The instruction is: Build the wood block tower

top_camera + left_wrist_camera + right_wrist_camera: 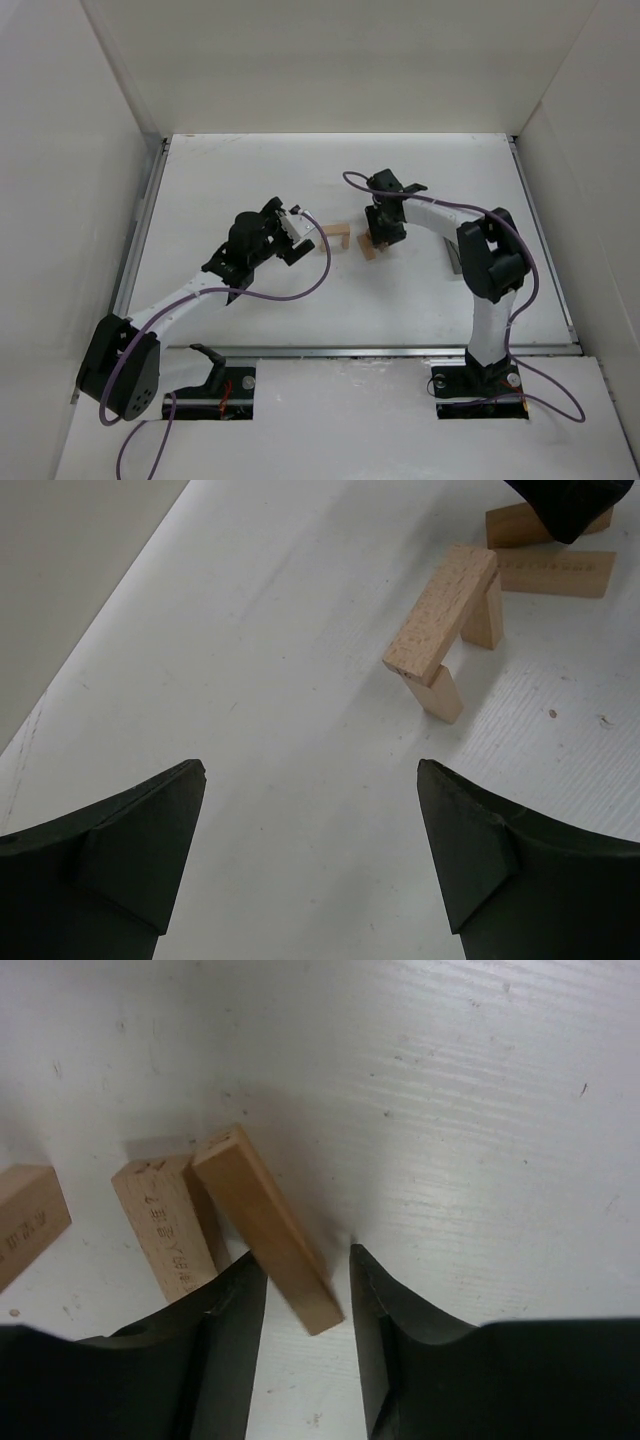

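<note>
Top view: the tower planks (pixel 345 238) sit at the centre of the bench (pixel 420 300). Left wrist: your left gripper (pixel 310 770) gapes empty, keeping clear of the arch (pixel 440 625). Right wrist: your right gripper (pixel 308 1260) straddles a tilted plank (pixel 250 1210), probably to lift it; you cannot tell whether it is pinched.

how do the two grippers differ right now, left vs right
The left black two-finger gripper is spread wide; the right black two-finger gripper has a narrower gap. The left gripper has nothing between its fingers; the right gripper straddles a light tan wooden plank. Both are black and open.
</note>
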You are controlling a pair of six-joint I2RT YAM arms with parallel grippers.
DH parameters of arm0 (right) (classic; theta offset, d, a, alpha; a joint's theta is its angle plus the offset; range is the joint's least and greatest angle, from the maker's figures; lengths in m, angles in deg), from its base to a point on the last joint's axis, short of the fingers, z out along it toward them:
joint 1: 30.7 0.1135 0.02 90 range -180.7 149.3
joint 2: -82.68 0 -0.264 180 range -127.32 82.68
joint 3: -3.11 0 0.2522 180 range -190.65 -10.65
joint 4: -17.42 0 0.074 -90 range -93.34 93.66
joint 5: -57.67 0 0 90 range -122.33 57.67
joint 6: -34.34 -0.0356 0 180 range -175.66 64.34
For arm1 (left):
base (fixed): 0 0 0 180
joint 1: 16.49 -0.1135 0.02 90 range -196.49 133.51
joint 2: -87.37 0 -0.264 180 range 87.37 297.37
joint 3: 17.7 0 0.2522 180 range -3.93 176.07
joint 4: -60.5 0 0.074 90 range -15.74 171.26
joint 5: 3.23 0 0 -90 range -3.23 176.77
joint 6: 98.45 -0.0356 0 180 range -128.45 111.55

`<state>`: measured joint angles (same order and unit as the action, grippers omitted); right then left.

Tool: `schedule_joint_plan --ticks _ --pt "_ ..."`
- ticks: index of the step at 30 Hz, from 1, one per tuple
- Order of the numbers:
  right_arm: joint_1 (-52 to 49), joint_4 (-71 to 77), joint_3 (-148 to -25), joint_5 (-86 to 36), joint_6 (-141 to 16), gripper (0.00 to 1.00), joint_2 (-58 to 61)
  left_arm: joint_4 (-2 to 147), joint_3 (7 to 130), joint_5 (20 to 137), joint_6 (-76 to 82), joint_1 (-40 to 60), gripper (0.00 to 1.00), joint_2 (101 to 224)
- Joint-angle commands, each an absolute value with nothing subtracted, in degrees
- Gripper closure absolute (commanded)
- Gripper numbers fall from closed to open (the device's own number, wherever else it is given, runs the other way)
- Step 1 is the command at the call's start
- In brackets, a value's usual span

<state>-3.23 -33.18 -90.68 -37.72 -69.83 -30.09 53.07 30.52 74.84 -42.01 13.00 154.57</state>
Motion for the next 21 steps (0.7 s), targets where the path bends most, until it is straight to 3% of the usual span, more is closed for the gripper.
schedule_joint_plan --ticks 1,3,8,14,21 --pt "-2.75 -32.11 -93.89 -39.19 -70.51 0.57 -31.31 50.44 30.08 75.08 -41.14 12.86 0.15 152.85" --pt "-2.75 -32.11 -93.89 -38.66 -69.99 0.65 -31.31 50.44 30.08 75.08 -41.14 12.86 0.15 152.85" --pt "-2.75 -31.58 -93.36 -38.13 -69.46 1.00 -29.74 50.44 30.08 75.08 -41.14 12.86 0.15 152.85" --pt "-2.75 -25.90 -88.89 -46.30 -70.16 1.00 -18.51 51.05 33.49 74.47 -39.83 12.86 0.15 152.85" --pt "4.63 -4.57 -78.53 -59.39 -60.25 1.00 11.08 57.37 51.74 63.24 -29.74 12.86 0.15 154.61"
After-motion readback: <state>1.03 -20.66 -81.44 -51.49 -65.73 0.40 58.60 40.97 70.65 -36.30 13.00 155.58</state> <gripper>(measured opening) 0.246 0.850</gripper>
